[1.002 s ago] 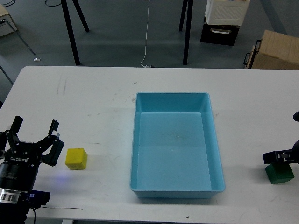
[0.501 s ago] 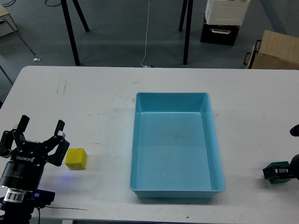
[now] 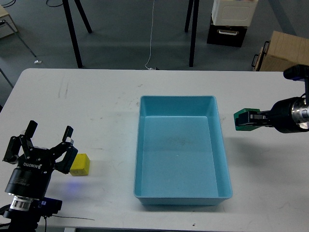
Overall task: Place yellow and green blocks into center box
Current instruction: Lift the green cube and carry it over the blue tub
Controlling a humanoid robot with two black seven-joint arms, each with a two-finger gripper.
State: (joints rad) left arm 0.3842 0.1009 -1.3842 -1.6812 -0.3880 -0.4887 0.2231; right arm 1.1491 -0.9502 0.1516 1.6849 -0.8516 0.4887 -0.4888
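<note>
A light blue box (image 3: pixel 181 191) sits open and empty at the middle of the white table. My right gripper (image 3: pixel 245 120) is shut on the green block (image 3: pixel 246 120) and holds it in the air just right of the box's right wall. The yellow block (image 3: pixel 80 164) lies on the table at the front left. My left gripper (image 3: pixel 50 145) is open, its fingers (image 3: pixel 66 135) spread just left of the yellow block, the nearest finger overlapping the block's left edge.
The white table (image 3: pixel 96 106) ends close in front of the box. Beyond the far edge are black stand legs (image 3: pixel 72 34), a wooden cabinet (image 3: pixel 285 53) and a white and black case (image 3: pixel 231 19) on the floor.
My right gripper has lifted the green block off the front right of the table and carried it up and left to the box's right wall. My left gripper has crept right, closer to the yellow block.
</note>
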